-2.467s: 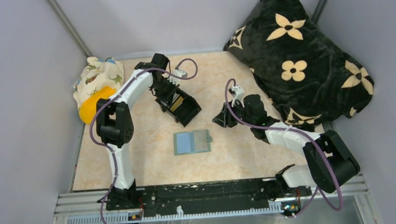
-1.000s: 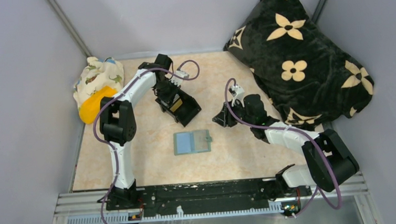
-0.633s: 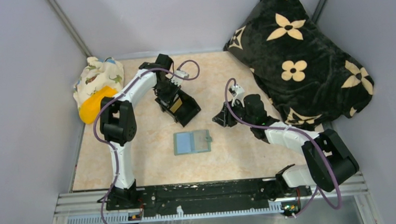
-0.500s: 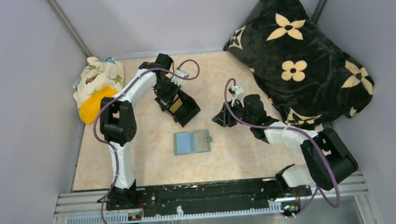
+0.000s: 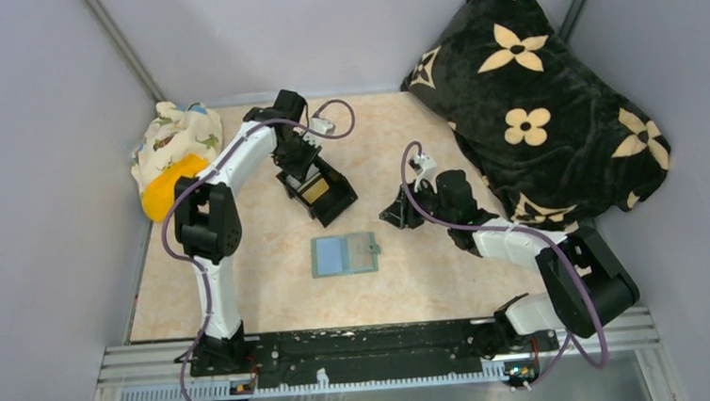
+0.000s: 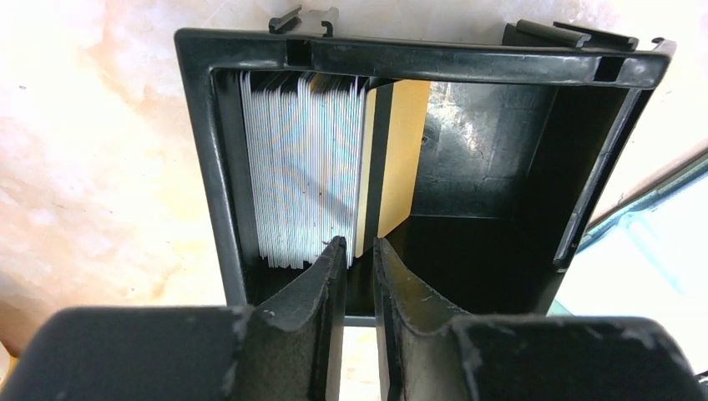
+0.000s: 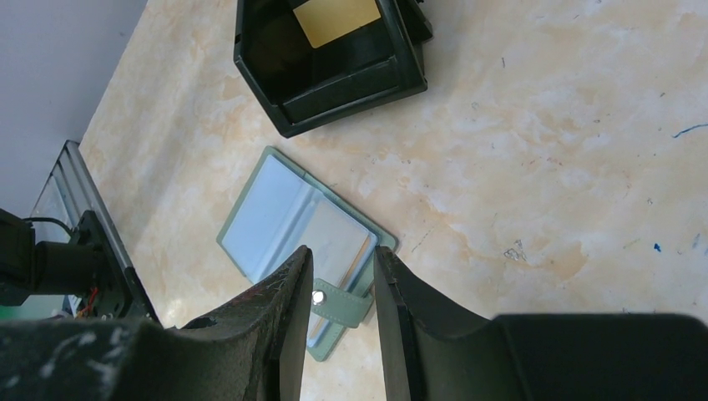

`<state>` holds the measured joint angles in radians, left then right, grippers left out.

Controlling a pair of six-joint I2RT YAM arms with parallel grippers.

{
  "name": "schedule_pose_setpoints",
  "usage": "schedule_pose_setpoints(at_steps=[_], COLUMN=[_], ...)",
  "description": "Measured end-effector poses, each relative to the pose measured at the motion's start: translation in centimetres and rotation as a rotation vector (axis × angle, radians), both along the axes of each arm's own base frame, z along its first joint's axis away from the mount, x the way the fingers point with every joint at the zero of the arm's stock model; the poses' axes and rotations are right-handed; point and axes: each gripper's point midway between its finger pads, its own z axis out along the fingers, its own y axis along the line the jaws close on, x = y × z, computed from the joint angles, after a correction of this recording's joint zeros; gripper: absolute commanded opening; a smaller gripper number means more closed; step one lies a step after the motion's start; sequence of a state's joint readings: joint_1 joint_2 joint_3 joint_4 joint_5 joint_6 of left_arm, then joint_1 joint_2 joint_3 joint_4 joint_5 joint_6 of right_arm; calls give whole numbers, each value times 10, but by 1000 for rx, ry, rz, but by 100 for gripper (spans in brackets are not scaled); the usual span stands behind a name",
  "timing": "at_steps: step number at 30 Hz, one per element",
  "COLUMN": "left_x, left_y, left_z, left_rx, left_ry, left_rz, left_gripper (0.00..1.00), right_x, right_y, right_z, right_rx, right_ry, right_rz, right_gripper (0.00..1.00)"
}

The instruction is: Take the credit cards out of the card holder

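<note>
The sage-green card holder (image 5: 344,254) lies open and flat on the table, blue-grey pockets up, its snap tab (image 7: 338,299) to one side; it also shows in the right wrist view (image 7: 284,209). A stack of pale whitish credit cards (image 6: 305,167) and a tan-gold card (image 6: 401,150) stand in a black plastic box (image 5: 340,200). My left gripper (image 5: 304,171) hovers over that box, its jaws (image 6: 359,246) a narrow gap apart and empty. My right gripper (image 5: 392,215) is open and empty, right of the card holder and above it (image 7: 342,255).
A black blanket with tan flowers (image 5: 533,103) fills the back right corner. A patterned cloth (image 5: 177,137) and a yellow object (image 5: 164,190) lie at the back left. The black rail (image 5: 380,345) runs along the near edge.
My left gripper has barely moved and is still over the black box. The right arm and the card holder have hardly moved.
</note>
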<state>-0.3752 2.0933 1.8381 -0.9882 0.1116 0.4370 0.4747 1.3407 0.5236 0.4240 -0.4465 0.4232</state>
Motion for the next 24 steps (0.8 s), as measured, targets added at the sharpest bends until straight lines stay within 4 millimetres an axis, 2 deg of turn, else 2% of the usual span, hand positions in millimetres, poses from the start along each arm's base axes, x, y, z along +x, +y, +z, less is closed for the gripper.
schedule_pose_setpoints(at_steps=[6, 8, 12, 15, 16, 18, 20, 22, 24], left_x=[5, 7, 16, 19, 16, 3, -21, -62, -104], left_y=[-5, -8, -16, -22, -24, -32, -45, -68, -96], left_z=[16, 28, 63, 98, 111, 128, 137, 134, 122], left_rx=[-20, -41, -104, -186, -227, -316, -415, -522, -631], left_ry=[-39, -64, -149, -243, -274, -312, -338, -334, -292], left_rz=[2, 6, 34, 90, 107, 114, 105, 58, 5], left_gripper=[22, 23, 24, 24, 27, 32, 33, 38, 39], right_x=[-1, -1, -1, -3, -4, -5, -6, -8, -10], right_y=[1, 2, 2, 3, 3, 4, 5, 6, 6], right_z=[-4, -4, -4, -4, -4, -5, -5, -5, -5], right_rx=[2, 2, 4, 7, 9, 14, 17, 21, 21], right_ry=[16, 18, 18, 20, 24, 33, 37, 41, 48], right_rz=[5, 8, 10, 18, 23, 29, 36, 42, 47], right_gripper=[34, 34, 36, 50, 54, 56, 56, 54, 54])
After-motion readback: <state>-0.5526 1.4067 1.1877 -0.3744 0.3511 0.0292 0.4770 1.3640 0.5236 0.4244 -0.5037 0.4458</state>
